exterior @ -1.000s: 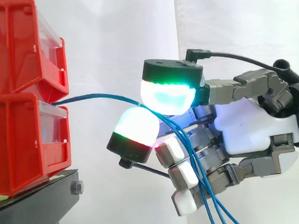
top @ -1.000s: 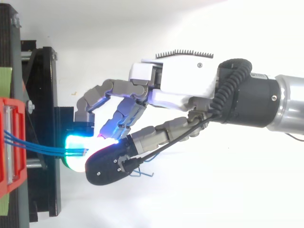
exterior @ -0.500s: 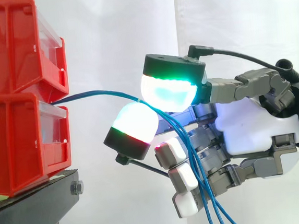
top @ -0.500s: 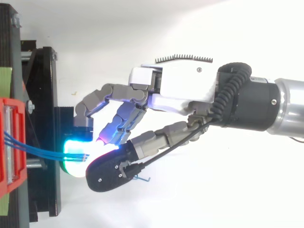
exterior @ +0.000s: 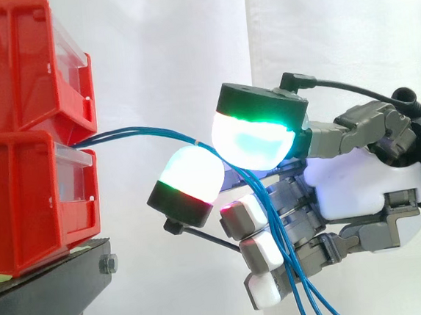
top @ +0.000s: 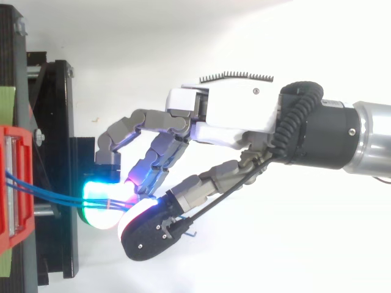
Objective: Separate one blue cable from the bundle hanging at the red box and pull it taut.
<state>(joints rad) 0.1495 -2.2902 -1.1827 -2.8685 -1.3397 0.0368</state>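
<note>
Since a second ago my upper pad (exterior: 253, 139) has slid back off the lower one. Side view: my hand (exterior: 361, 188) curls round all the cables (exterior: 142, 134), slack from the lower box (exterior: 22, 196) at the stand's (exterior: 52, 289) edge; none separated yet. Top view: they enter between my pads; box contents hidden.

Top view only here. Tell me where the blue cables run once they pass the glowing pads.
Observer: In the side view the blue cables pass between the hand's two big glowing pads, then hang down past its curled fingers.
Operator: Report the tension.
Observer: Slack: they arc up and over to the pads, not straight.
Operator: Name the bin they leave.
Observer: They come out at the top edge of the lower red bin, under the upper red bin.
</note>
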